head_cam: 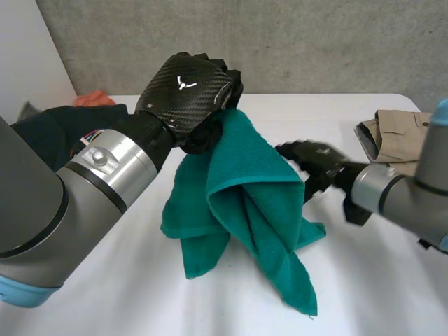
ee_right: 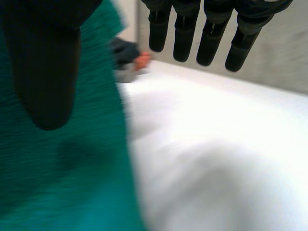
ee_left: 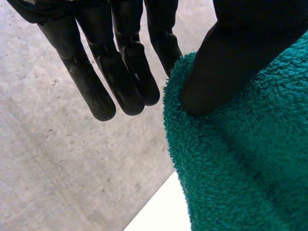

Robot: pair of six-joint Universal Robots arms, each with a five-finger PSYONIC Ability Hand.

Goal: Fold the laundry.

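A teal towel hangs bunched from my left hand, which is raised above the table's middle; the towel's lower folds trail onto the white table. In the left wrist view the thumb presses the towel's top edge against the hand, while the other fingers stay straight beside it. My right hand reaches in at the towel's right side, open. In the right wrist view its thumb lies before the towel, and its fingers are spread apart from it.
A folded beige garment lies at the table's back right. Dark clothes and an orange piece are piled at the back left. A grey wall stands behind the table.
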